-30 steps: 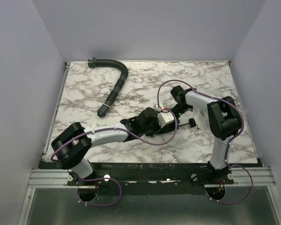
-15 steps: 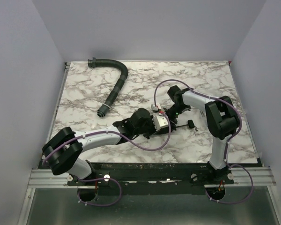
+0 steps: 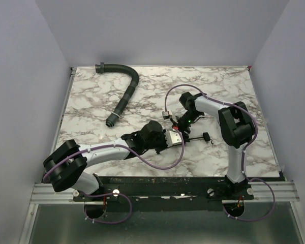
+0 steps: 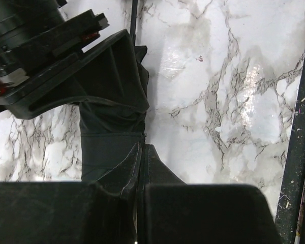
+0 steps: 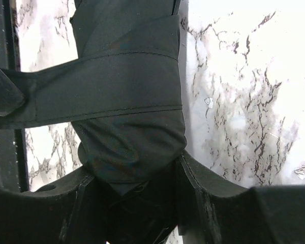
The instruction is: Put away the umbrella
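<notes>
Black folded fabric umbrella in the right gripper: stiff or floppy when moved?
Likely floppy: the black folded fabric umbrella bulges and creases in the right gripper. Its thin black shaft probably stiffens it lengthwise. Woven cloth should not slip much.

umbrella [image 5: 127,101]: no text or label can be read
hose [image 3: 128,94]: no markings can be read
table [image 3: 234,86]: no writing can be read

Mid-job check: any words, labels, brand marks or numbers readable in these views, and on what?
No text can be read in any view.
umbrella and its strap: plain black cloth, no tag or print showing.
hose and white camera housing: too small in the top view to show any marking.
table: marble veining only.
</notes>
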Robot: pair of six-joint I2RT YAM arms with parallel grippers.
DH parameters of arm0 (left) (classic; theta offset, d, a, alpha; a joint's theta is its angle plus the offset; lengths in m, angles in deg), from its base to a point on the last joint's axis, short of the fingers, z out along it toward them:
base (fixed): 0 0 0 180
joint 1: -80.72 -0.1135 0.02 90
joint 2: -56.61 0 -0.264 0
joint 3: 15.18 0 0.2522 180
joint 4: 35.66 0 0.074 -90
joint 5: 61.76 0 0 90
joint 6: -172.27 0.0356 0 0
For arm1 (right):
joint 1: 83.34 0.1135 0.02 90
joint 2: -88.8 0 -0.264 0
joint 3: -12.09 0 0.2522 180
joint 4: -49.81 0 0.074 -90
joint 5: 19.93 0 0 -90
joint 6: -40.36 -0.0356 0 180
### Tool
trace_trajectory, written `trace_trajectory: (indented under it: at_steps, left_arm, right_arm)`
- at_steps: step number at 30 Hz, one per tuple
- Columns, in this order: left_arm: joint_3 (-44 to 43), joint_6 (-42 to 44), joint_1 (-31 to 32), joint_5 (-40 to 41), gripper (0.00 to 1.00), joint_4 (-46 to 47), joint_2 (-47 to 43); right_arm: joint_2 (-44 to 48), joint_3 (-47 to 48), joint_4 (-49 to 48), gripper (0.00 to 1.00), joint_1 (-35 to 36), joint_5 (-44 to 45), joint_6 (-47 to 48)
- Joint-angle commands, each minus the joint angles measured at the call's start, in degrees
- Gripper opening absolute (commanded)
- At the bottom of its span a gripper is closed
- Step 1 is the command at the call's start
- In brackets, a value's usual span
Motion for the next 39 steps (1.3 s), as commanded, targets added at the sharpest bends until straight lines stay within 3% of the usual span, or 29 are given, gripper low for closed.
trace_trajectory:
  at_steps: [1, 13, 18, 19, 20, 22, 26, 27, 32, 35, 39]
  left_arm:
    - [-1.41, 1.44, 3.45, -6.04, 0.0, -1.05, 0.62]
    - [-0.25, 4.25, 6.85, -1.13, 0.0, -2.91, 3.15]
    - [4.0, -0.25, 5.5, 6.59, 0.0, 3.19, -2.6]
    - [4.41, -1.96, 4.82, 8.23, 0.04, 3.72, -4.46]
    - [4.65, -3.78, 3.57, 9.47, 0.18, 3.74, -6.05]
    - [5.09, -8.71, 0.01, 12.03, 0.56, 3.8, -9.59]
    - [6.1, -22.23, -10.69, 5.97, 0.84, 3.79, -13.26]
    - [6.61, -25.04, -12.62, 5.34, 0.96, 4.19, -13.64]
    - [4.58, -35.93, -19.66, 3.87, 0.98, -0.3, -9.84]
    - [2.88, -43.96, -24.45, 1.32, 0.92, -2.61, -4.69]
    - [1.83, -51.17, -25.4, -0.97, 0.88, -0.92, 0.64]
  right_arm:
    - [-8.93, -2.47, -3.23, 0.11, 0.24, 11.76, -3.2]
    - [-12.68, 1.77, -1.14, 0.11, -0.38, 11.6, -6.41]
    - [-12.12, 0.84, -1.17, 0.12, -0.39, 11.77, -5.55]
    - [-11.98, 0.53, -1.28, 0.12, -0.39, 11.84, -5.32]
    - [-11.68, 0.1, -1.58, 0.12, -0.38, 12.05, -5.02]
    - [-11.39, -0.45, -2.13, 0.12, -0.38, 12.36, -4.95]
    - [-9.88, -2.38, -3.96, 0.13, -0.38, 13.15, -3.99]
    - [-9.22, -3.41, -5.11, 0.13, -0.34, 13.74, -3.87]
    - [-6.55, -7.41, -9.42, 0.13, 0.13, 17.02, -2.11]
    - [-4.93, -9.74, -11.61, 0.14, 0.64, 18.15, -1.5]
    - [-3.93, -11.44, -13.42, 0.13, 1.53, 19.66, -1.52]
